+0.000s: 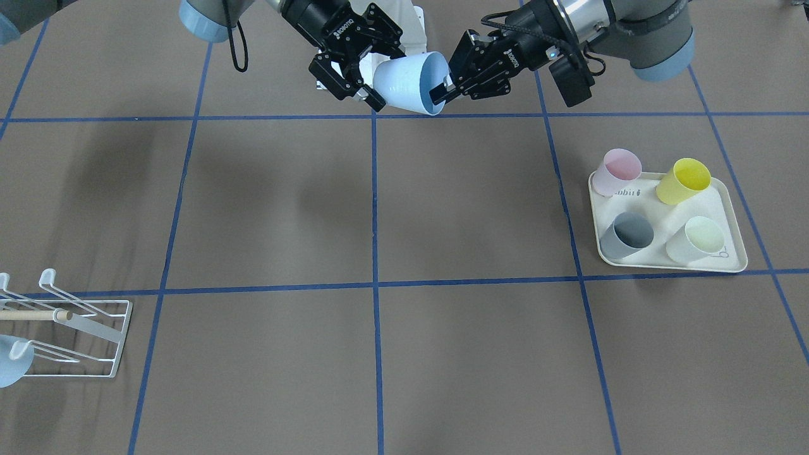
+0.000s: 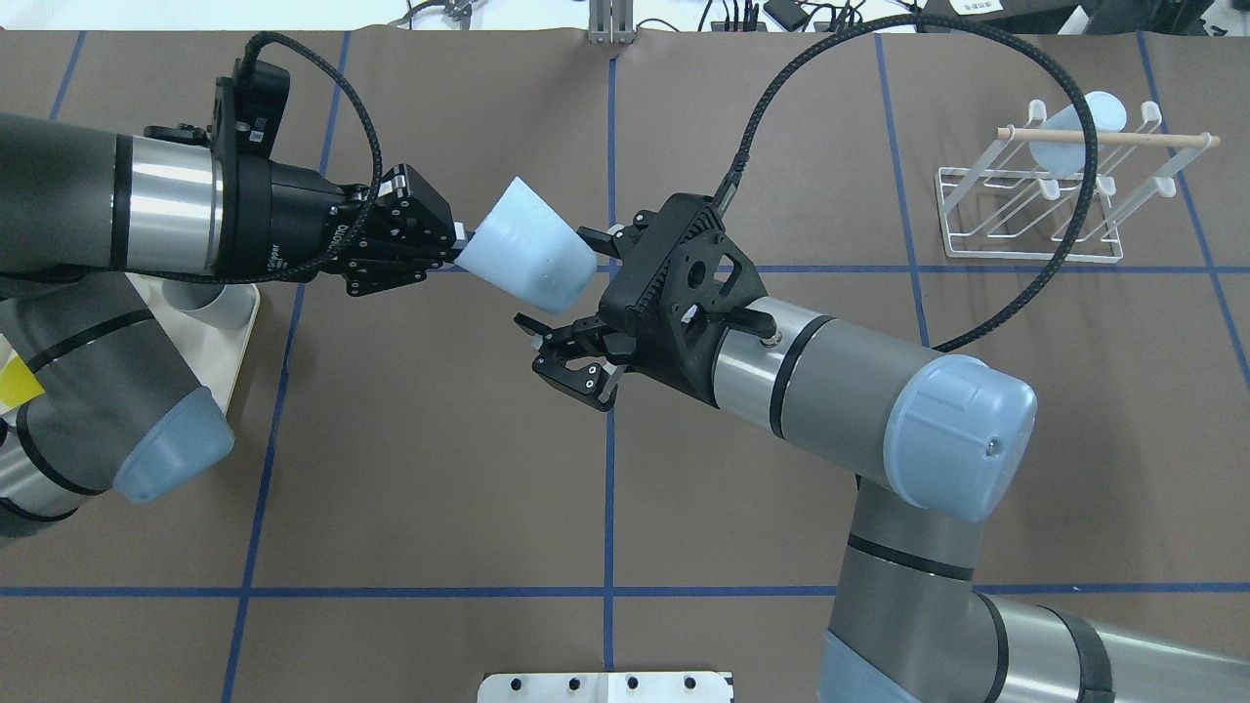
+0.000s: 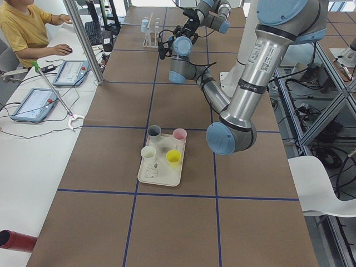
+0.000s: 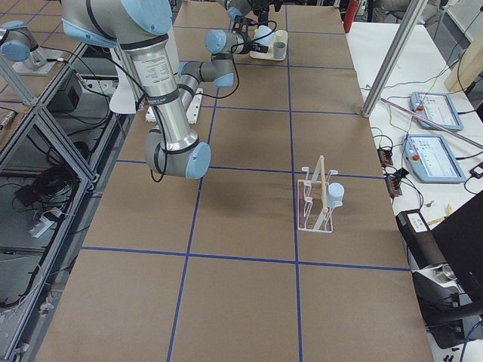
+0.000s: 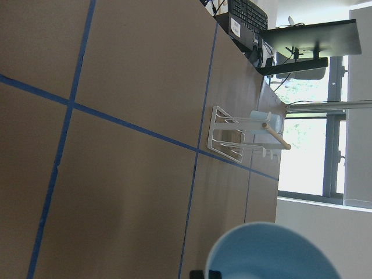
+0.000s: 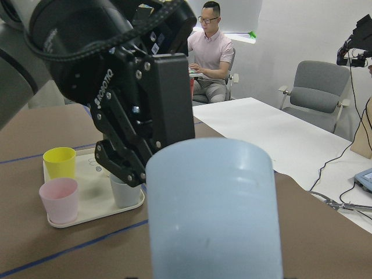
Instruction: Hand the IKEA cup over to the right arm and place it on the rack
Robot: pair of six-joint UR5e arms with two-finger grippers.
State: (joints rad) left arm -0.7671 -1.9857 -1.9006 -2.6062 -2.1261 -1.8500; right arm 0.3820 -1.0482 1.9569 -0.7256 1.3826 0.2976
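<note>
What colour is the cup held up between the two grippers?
Pale blue all over, with no pattern. The cup shows best in the exterior front-facing view.

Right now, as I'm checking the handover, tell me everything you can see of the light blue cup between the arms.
The light blue cup is smooth, tapered, seemingly plastic and empty. It hangs on its side above the table, mouth toward the left hand, which pinches its rim with one finger inside. The right hand straddles its closed base, fingers spread wider than it, seemingly not yet gripping.
</note>
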